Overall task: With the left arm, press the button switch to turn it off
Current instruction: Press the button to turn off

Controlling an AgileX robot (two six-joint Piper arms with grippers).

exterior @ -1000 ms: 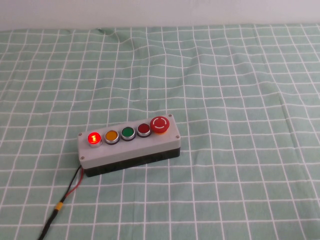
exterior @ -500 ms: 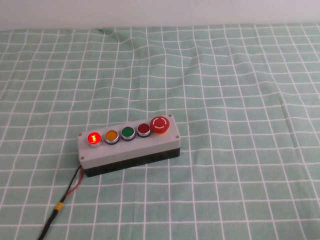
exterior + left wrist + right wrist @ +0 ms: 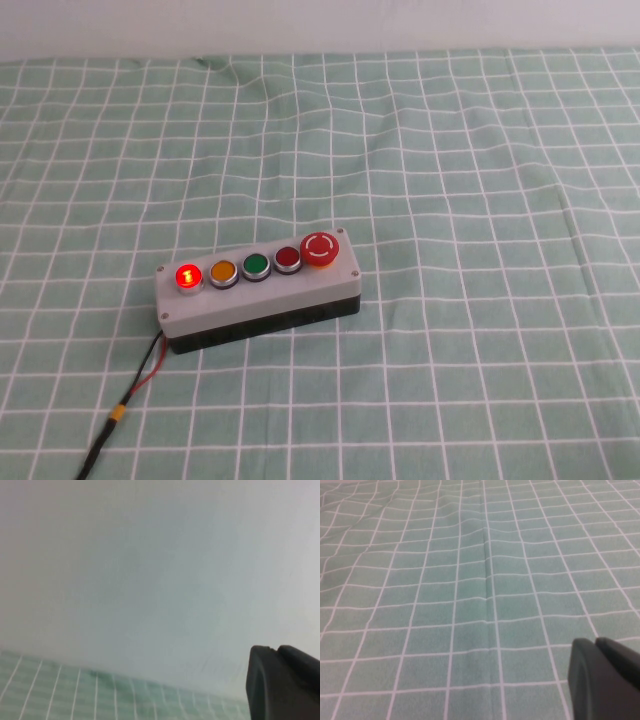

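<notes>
The button switch (image 3: 187, 277) sits at the left end of a grey five-button box (image 3: 258, 295) on the desk (image 3: 480, 180), glowing red, so it looks to me as though it has yet to be pushed off. Beside it in the row come an orange button (image 3: 222, 272), a green button (image 3: 256, 266), a darker red button (image 3: 288, 259) and the big mushroom button (image 3: 320, 249) at the far end. The box seems a stiff plastic shell on a black base, light enough, I would guess, to skid on the green checked cloth (image 3: 450, 330) if poked at a slant; a straight downward press on the small cap is the safer way, with nothing to grip at all. A red and black cable (image 3: 128, 400) trails from its near left corner. No bins or trays stand anywhere. The left tool (image 3: 282, 682) is outside the high view; its wrist camera faces a pale wall and a strip of cloth, and whether it is spread I cannot tell. The right tool (image 3: 605, 677) hangs over bare cloth, likewise unreadable.
</notes>
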